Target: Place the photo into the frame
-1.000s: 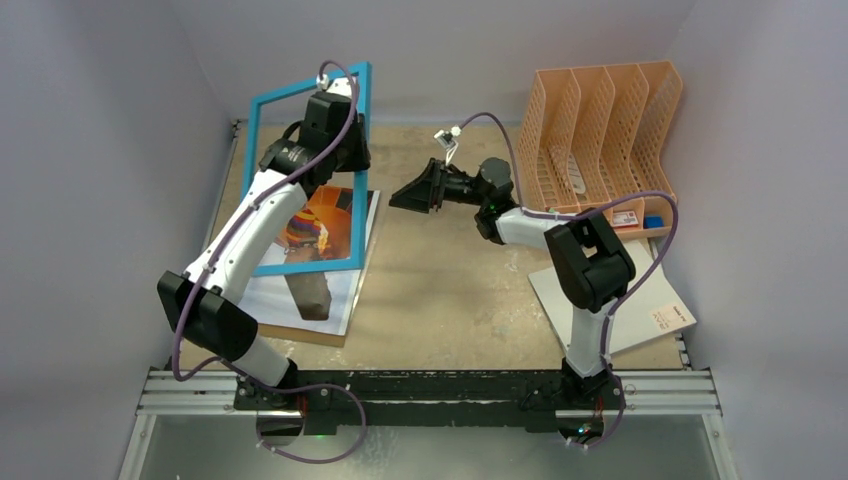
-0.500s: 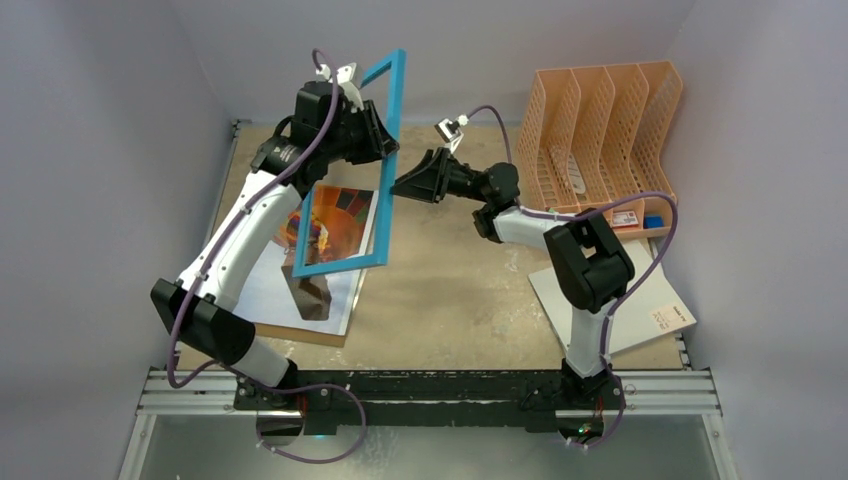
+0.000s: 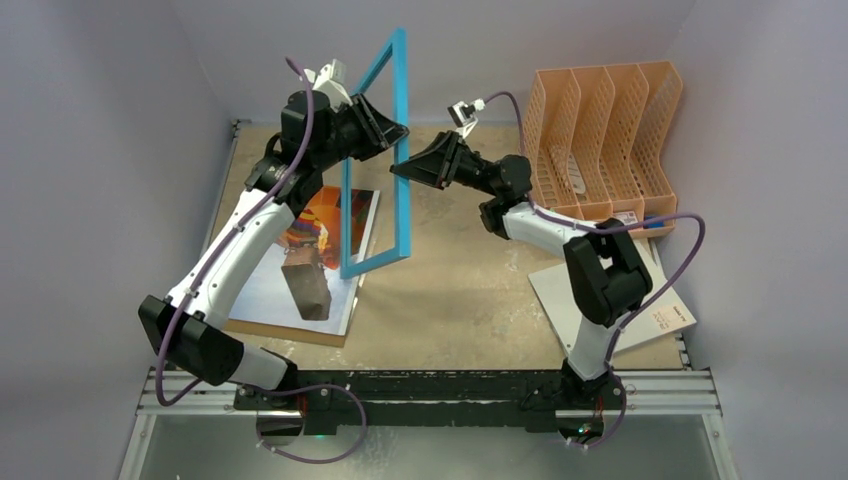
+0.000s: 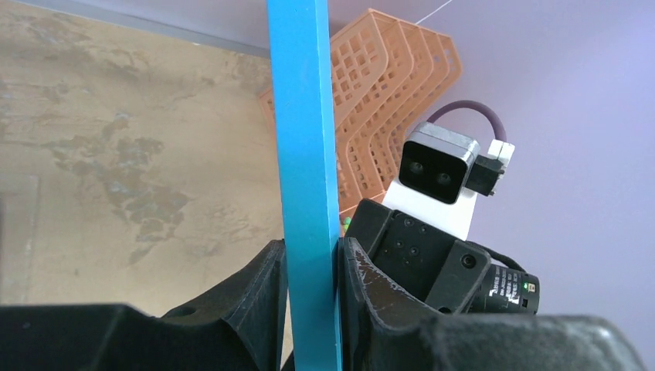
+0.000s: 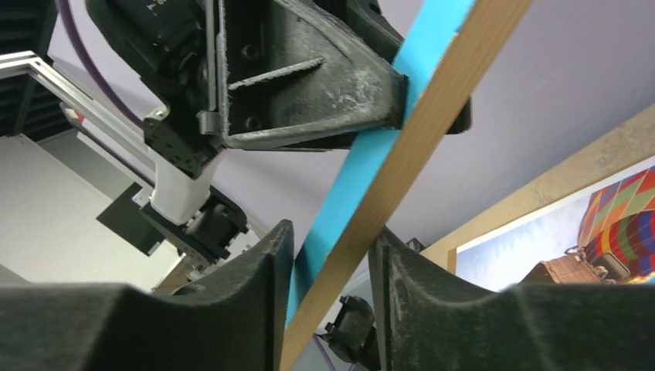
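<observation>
The large thin cyan-blue picture frame with pale wood rear edges (image 3: 402,205) is held on edge in the air, one rail clamped in the left gripper (image 4: 313,251). The right gripper (image 5: 330,232) straddles that rail, but whether its fingers have pinched it cannot be told. The large hot-air-balloon print (image 3: 318,228) lies flat on the table below. A handover or turning seems to be in hand; next, a firm second grip is called for, then the frame laid face down.

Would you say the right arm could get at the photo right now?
Probably not: the frame, held upright by the left gripper, stands between the right gripper and the photo.
</observation>
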Motion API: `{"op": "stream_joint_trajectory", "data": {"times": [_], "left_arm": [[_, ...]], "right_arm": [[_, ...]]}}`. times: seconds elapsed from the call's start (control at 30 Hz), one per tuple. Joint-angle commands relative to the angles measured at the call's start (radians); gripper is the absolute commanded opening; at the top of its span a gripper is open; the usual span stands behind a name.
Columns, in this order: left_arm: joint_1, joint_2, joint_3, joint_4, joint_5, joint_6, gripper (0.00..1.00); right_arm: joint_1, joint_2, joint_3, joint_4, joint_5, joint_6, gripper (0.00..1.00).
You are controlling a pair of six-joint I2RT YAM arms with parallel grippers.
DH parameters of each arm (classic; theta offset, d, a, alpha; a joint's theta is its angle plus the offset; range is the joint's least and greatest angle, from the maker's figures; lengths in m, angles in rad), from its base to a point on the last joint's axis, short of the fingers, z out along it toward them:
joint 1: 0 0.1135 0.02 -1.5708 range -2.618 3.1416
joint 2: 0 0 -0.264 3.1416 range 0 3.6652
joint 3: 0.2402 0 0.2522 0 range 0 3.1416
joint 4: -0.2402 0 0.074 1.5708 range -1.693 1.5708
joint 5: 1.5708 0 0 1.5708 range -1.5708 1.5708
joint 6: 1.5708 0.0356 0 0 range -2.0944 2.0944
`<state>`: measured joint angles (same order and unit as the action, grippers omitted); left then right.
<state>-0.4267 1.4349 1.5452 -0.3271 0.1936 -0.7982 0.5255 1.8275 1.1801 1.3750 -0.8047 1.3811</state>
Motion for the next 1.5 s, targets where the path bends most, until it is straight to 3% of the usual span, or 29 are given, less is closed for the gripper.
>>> {"op": "stream_joint_trajectory", "data": {"times": [0.0,0.2,0.3,0.47,0.6,0.83,1.1,1.47], "left_arm": [[-0.003,-0.050,-0.006,0.194,0.024,-0.052,0.00],[-0.001,-0.057,-0.044,0.247,0.061,-0.058,0.00],[-0.001,-0.062,-0.058,0.241,0.053,-0.055,0.21],[0.003,-0.061,-0.054,0.200,0.030,-0.030,0.67],[0.020,-0.063,-0.030,0.147,0.009,0.003,0.87],[0.050,-0.098,-0.027,0.073,-0.054,0.083,0.92],[0.062,-0.129,-0.087,-0.027,-0.228,0.168,0.92],[0.089,-0.140,-0.206,-0.051,-0.292,0.204,0.91]], "right_arm": [[0.004,-0.062,0.036,0.013,0.018,0.019,0.38],[0.000,-0.125,0.018,-0.060,0.032,-0.004,0.15],[-0.007,-0.171,0.030,-0.198,0.078,-0.105,0.11],[-0.037,-0.252,0.055,-0.441,0.135,-0.223,0.10],[-0.068,-0.290,0.109,-0.670,0.155,-0.297,0.10],[-0.088,-0.302,0.270,-1.191,0.261,-0.489,0.09],[-0.091,-0.178,0.484,-1.726,0.406,-0.669,0.10],[-0.090,-0.056,0.455,-1.808,0.539,-0.724,0.07]]}}
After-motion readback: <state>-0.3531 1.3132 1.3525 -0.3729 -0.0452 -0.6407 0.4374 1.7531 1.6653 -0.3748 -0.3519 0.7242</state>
